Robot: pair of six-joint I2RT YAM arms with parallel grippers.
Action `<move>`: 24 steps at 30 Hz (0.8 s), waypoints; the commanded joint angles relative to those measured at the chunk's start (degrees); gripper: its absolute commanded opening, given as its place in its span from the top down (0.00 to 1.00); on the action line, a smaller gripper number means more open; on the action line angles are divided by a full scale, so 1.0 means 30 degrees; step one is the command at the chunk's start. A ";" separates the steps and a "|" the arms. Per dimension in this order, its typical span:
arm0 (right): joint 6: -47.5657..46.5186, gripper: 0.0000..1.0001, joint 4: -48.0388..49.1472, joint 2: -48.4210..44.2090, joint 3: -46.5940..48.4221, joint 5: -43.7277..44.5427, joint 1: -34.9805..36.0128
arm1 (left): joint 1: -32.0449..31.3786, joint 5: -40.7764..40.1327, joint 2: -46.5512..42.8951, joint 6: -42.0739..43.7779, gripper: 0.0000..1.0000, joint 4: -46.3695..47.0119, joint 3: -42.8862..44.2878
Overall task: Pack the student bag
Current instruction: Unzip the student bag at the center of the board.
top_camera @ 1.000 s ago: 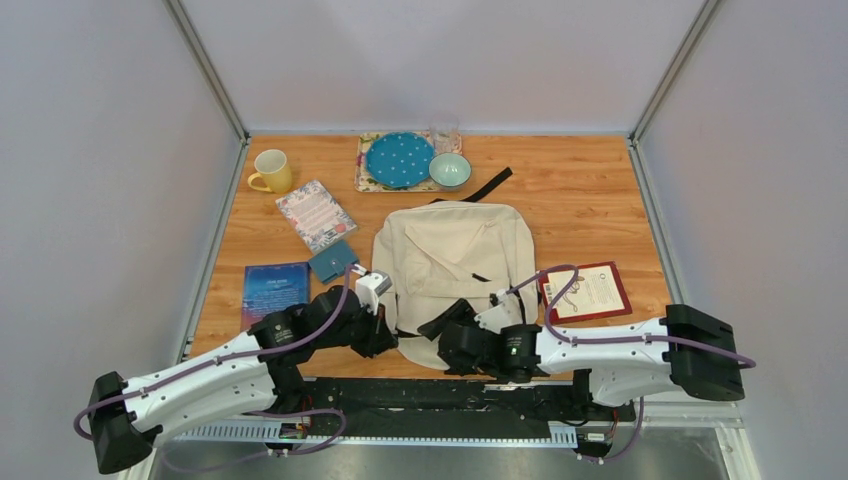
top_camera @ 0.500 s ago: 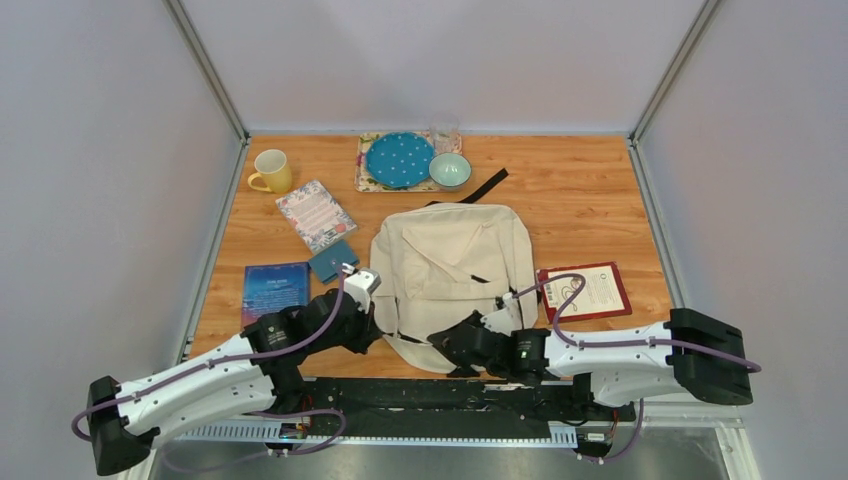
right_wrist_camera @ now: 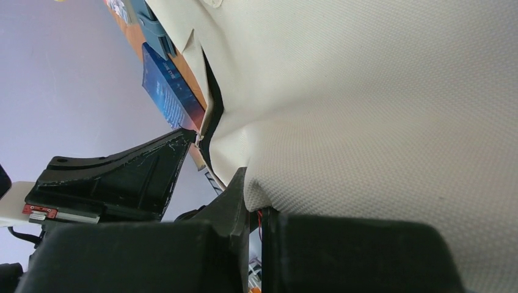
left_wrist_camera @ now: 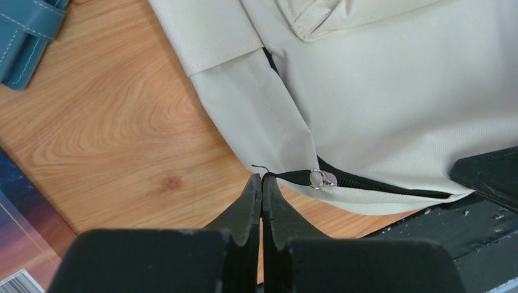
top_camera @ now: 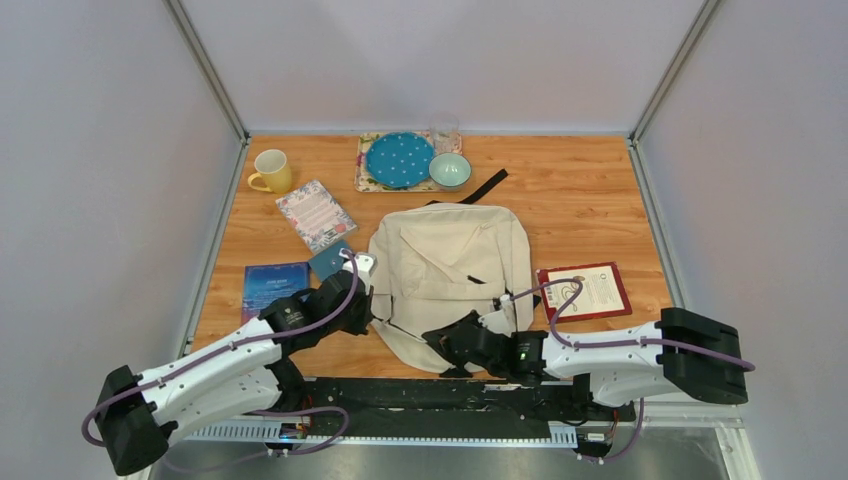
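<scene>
The large cream fabric backpack with black straps (top_camera: 450,260) lies flat in the middle of the worktop, with its zipped edge at the near end between my two arms. I judge the step in hand to be opening it, so that packing can start.

My right tool (right_wrist_camera: 253,196) is pressed together on a fold of the cream cloth at the near edge. It should hold that cloth taut and not lift it. My left tool (left_wrist_camera: 262,178) is also pressed together, at the bag's near left corner. Its tips nip the black pull tab of the zipper, just beside the small silver slider (left_wrist_camera: 321,179). The track only runs freely under tension, so the two holds should pull gently apart and along the seam.

The orange-brown wooden worktop (top_camera: 580,200) is walled by plain pale panels (top_camera: 430,60). A red-bordered card (top_camera: 588,292) lies right of the bag. A dark blue book (top_camera: 272,290), a floral notepad (top_camera: 315,215) and a teal wallet (top_camera: 328,262) lie left of it. A yellow mug (top_camera: 270,171) stands at the far left.
</scene>
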 commanded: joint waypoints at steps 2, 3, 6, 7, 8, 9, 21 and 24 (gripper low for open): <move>0.1490 1.00 -0.2865 -0.0434 -0.0509 0.0781 0.0275 | 0.1330 -0.0723 -0.0723 0.2336 1.00 -0.1097 -0.0440; 0.0315 0.99 -0.2748 -0.0638 -0.0303 0.1130 0.0245 | 0.1329 -0.0185 -0.0987 0.2162 0.91 -0.0948 -0.0557; -0.4420 0.71 -0.3444 -0.1634 0.1189 0.2125 0.0245 | 0.1358 0.0757 -0.2334 0.1342 0.55 -0.0682 -0.0909; -0.5719 0.36 -0.3681 -0.1985 0.1570 0.2333 0.0245 | 0.1359 0.0729 -0.2946 0.1224 0.48 -0.0740 -0.0910; -0.6486 0.25 -0.4090 -0.2597 0.1980 0.2480 0.0274 | 0.1330 0.0496 -0.3242 0.1049 0.38 -0.1118 -0.0852; -0.7857 0.16 -0.4732 -0.2864 0.2506 0.2713 0.0274 | 0.1329 0.0233 -0.3477 0.0931 0.23 -0.1412 -0.0764; -1.3348 0.09 -0.7459 -0.5883 0.5088 0.1574 0.0860 | 0.2058 -0.3752 -0.3421 0.1427 0.13 -0.5164 0.1755; -1.4079 0.09 -0.7960 -0.5885 0.5674 0.1253 0.0919 | 0.3083 -0.3404 -0.3422 0.2129 0.13 -0.5019 0.2165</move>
